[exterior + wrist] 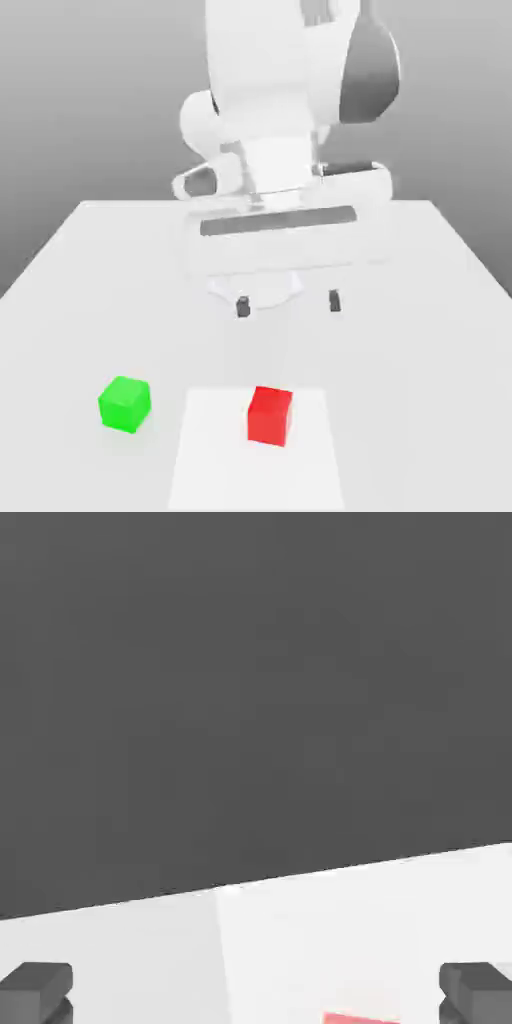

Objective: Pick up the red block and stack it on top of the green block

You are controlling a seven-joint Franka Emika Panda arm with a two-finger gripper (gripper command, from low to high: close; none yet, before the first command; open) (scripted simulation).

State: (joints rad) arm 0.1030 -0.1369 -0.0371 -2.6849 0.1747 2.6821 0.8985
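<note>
The red block (270,415) rests on a lighter square patch of the white table (80,270), near the front and a little to the exterior view's right of centre. To its left, about a hand's width away, sits the green block (124,403) on the bare table. My gripper (288,303) hangs well above and behind both blocks, open, with nothing between its dark fingertips (242,308). In the hand view a sliver of the red block (360,1018) peeks in between the two fingertips (38,990), with the gripper (260,994) open.
The lighter square patch (220,460) lies at the table's front centre. The table's far edge (250,884) meets a dark grey background in the hand view. The white arm body (280,90) rises behind the gripper.
</note>
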